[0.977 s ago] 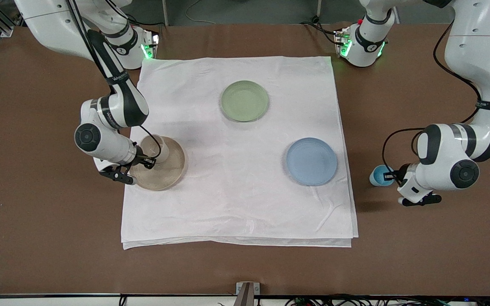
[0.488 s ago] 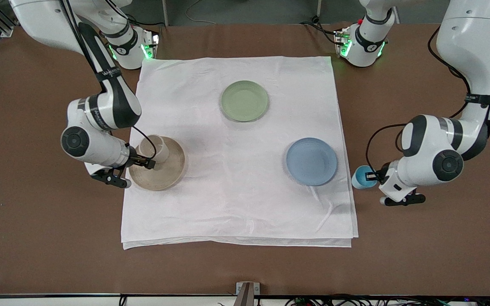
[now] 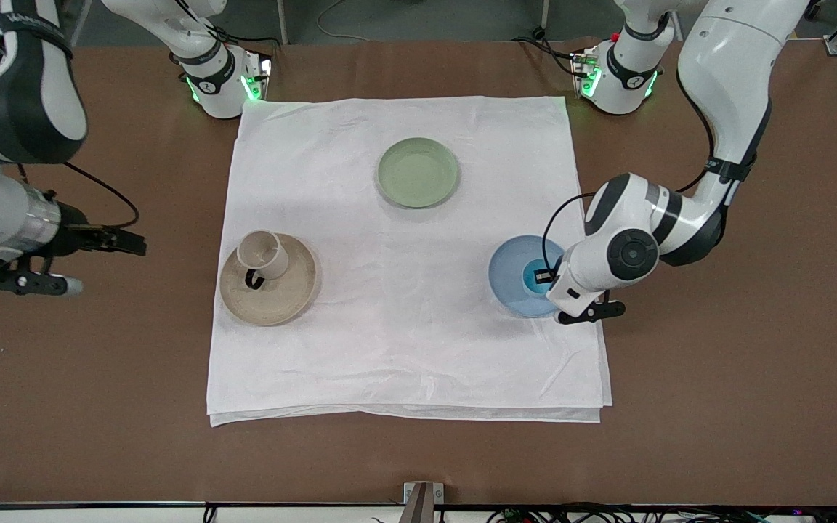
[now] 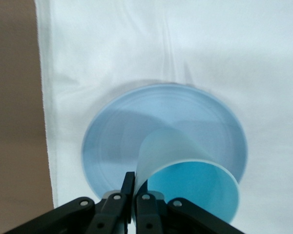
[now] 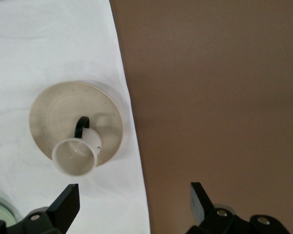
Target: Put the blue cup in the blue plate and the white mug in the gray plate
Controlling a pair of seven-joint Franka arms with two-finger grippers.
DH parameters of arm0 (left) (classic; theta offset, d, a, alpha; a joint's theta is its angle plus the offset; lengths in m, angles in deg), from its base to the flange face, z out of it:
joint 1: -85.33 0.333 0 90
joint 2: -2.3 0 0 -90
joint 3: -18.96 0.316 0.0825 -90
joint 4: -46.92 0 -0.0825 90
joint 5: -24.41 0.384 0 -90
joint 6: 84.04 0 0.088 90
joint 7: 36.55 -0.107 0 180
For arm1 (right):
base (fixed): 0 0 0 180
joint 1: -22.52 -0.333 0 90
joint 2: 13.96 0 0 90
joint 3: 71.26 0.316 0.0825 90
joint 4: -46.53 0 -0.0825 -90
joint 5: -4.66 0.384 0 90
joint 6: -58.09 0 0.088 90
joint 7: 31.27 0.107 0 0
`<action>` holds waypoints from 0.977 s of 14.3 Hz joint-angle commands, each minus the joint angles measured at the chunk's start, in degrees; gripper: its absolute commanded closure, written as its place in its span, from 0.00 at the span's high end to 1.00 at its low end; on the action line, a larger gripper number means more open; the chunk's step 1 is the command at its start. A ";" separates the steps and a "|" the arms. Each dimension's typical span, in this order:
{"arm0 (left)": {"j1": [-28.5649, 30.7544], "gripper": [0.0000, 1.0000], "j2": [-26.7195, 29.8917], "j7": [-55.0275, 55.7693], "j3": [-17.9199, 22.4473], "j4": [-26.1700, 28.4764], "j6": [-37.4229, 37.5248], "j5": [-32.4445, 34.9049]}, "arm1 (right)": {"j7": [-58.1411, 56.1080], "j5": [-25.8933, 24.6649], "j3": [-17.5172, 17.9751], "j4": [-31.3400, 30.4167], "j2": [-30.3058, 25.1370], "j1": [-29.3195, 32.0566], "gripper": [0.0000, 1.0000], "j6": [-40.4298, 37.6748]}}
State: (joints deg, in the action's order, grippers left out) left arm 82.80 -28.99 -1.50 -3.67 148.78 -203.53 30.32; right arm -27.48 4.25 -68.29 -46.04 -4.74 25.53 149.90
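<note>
The white mug (image 3: 262,253) stands on the gray plate (image 3: 273,298), free of any gripper; the right wrist view shows the mug (image 5: 75,155) on the plate (image 5: 63,105) too. My right gripper (image 3: 130,243) is open and empty over the bare brown table, off the cloth's edge at the right arm's end. My left gripper (image 3: 543,277) is shut on the rim of the blue cup (image 3: 535,277), held over the blue plate (image 3: 507,272). In the left wrist view its fingers (image 4: 128,187) pinch the wall of the cup (image 4: 193,187) above the plate (image 4: 136,126).
A white cloth (image 3: 404,334) covers the table's middle under all three plates. A green plate (image 3: 418,172) sits empty on it near the arms' bases. Brown table (image 3: 738,378) lies bare around the cloth.
My right gripper let go of the mug and drew back off the cloth toward its own end. My left gripper carried the blue cup from the bare table to over the blue plate.
</note>
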 commanded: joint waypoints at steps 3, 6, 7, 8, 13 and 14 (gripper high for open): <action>1.38 0.98 1.49 1.07 -0.05 2.73 -1.97 2.18 | -9.14 -1.79 0.89 1.93 -3.07 6.82 1.00 -5.66; 2.00 1.00 7.28 0.81 0.12 -0.16 -0.40 2.18 | -8.97 -1.78 1.07 7.73 -2.54 9.56 1.00 -9.11; 3.04 1.00 9.39 0.64 0.21 -1.82 1.18 2.27 | -8.71 -1.88 0.98 10.63 -2.45 9.56 1.00 -11.29; 4.10 1.00 11.32 0.29 0.21 -4.02 3.11 2.44 | -8.71 -1.79 1.07 12.31 -2.37 9.73 1.00 -12.70; 10.25 1.00 18.45 -12.26 0.21 -15.36 17.07 2.44 | -8.36 1.46 1.51 12.06 -1.92 8.59 1.00 -15.88; 11.13 1.00 19.59 -14.72 0.21 -16.51 19.80 2.44 | -8.27 1.46 1.51 10.93 -2.79 8.42 1.00 -16.05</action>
State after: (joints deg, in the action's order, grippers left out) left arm 92.34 -10.77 -12.11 -3.21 134.98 -188.27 31.63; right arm -36.06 4.71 -67.01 -34.53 -7.07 34.14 134.97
